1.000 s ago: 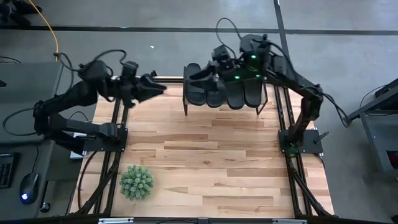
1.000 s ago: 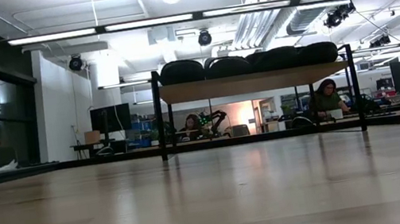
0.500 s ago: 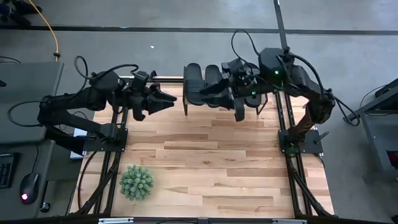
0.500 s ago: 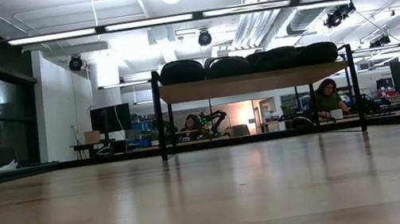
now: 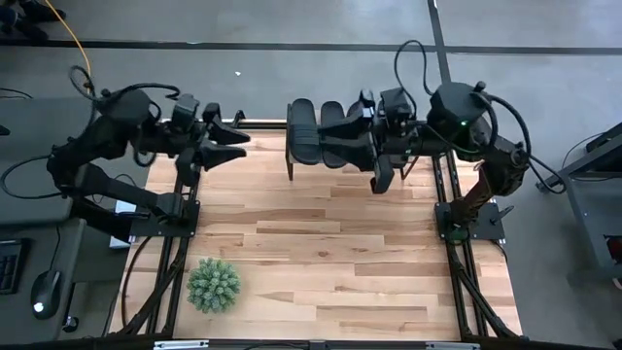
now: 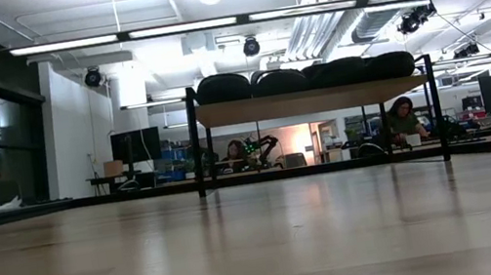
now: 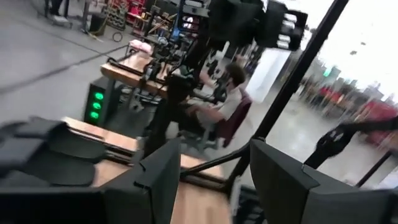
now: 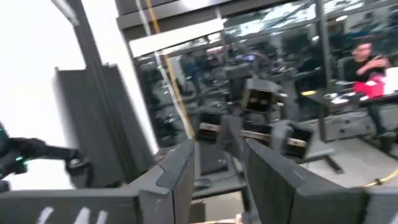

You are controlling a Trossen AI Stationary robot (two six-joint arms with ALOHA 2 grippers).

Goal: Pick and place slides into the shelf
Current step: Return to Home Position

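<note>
— High view first: where are the slides (image 5: 303, 131)?

— On the shelf (image 6: 314, 99), at 12 o'clock on the desk (image 5: 321, 258). From above, two black oval soles lie side by side at its 9 o'clock end. The right arm (image 5: 457, 122) stretches over the rest and hides it. The low view shows the whole row: four rounded black humps along the plank, packed close together.

— What are they made of?

— The shelf is a pale wood plank on thin black metal legs. The desk is light wooden strips, butcher-block style, inside a black metal frame. The slides look matte and smooth, each with a wide strap.

— And the jaws?

— The left arm (image 5: 117, 136) hangs at 10 o'clock. The left jaws are over that corner of the desk, apart from the shelf, partly open with nothing between them. The left wrist view shows the same empty gap. The right jaws are above the shelf's middle. In the right wrist view the two dark fingers (image 8: 175, 186) stand parted, with only the room between them.

— Any writing or brands?

— None I can read; the screens and boxes in the room behind are too blurred. A green light (image 5: 464, 123) glows on the right arm. A spiky green ball of a plant (image 5: 213, 284) sits at 7 o'clock on the desk. Past the shelf legs, a person (image 6: 403, 117) sits at a far workstation.
</note>
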